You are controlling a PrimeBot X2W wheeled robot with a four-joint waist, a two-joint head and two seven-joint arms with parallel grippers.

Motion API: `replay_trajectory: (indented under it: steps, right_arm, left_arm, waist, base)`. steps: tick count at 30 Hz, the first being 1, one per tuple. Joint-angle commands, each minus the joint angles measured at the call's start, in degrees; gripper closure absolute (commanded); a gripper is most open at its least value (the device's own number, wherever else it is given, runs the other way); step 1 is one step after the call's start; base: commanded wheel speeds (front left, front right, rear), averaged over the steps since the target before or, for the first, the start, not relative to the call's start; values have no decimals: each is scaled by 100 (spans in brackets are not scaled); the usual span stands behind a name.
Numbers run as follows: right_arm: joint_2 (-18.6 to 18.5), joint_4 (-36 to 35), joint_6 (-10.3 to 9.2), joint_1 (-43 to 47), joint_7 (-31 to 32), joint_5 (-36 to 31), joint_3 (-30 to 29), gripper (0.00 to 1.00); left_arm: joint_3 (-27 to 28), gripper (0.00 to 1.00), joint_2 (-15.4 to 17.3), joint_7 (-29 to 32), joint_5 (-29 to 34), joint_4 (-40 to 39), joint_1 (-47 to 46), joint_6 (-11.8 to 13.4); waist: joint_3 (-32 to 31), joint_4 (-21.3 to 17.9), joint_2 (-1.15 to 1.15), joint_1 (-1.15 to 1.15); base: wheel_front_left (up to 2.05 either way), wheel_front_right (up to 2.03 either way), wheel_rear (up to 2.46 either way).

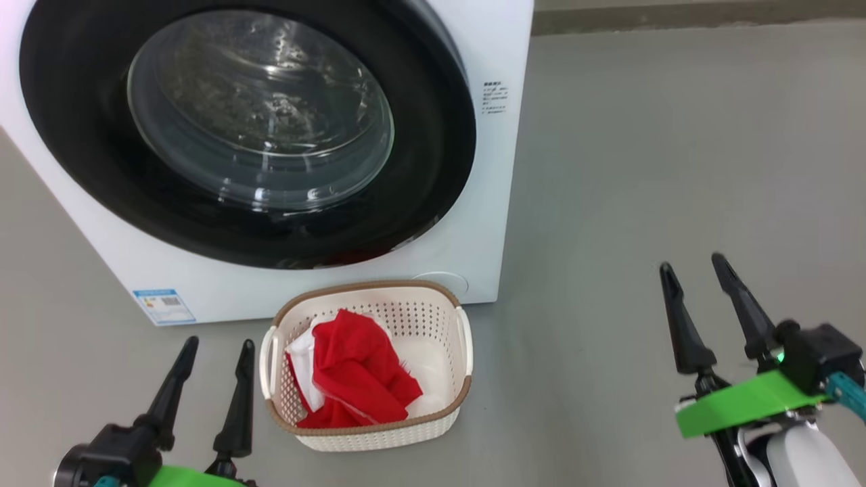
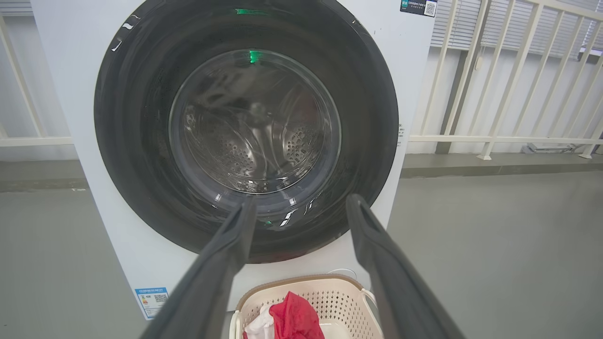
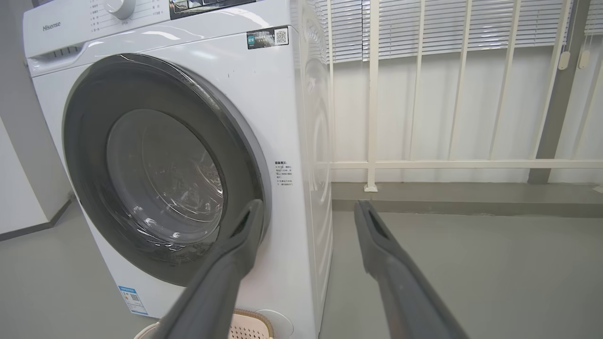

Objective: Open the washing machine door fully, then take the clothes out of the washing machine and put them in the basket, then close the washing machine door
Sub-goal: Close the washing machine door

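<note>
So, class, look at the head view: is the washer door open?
No: the door is shut, lying flush against the front of the washer, with no gap round its black rim.

1. Grey floor lies under and ahead of my right pincer.
2. White railing stands beyond its tips, on a raised grey kerb.
3. Slatted blinds show behind the railing, high above it; a grey post rises further right.
</note>
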Motion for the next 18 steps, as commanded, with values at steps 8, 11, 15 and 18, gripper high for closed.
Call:
replay_trajectory:
  steps: [8, 11, 15, 18]
  right_arm:
    - [-154, -356, -6, 445, -31, 107, -36, 0]
    - [-165, -349, -6, 521, -31, 105, -22, 0]
    - [-166, -344, -6, 558, -31, 110, 9, 0]
    - [-178, -356, -6, 584, -31, 116, 47, 0]
  left_arm:
    - [379, 0, 91, -68, 44, -362, 185, -31]
    - [398, 0, 91, -68, 103, -385, 268, -31]
    - [376, 0, 95, -68, 138, -387, 343, -31]
    - [369, 0, 111, -68, 149, -389, 378, -31]
  waist:
    - [-229, -126, 0, 0]
    - [-274, -152, 0, 0]
    - [-314, -170, 0, 0]
    - [-337, -171, 0, 0]
  base:
    - [0, 0, 0]
    - [0, 0, 0]
    - [0, 0, 0]
    - [0, 0, 0]
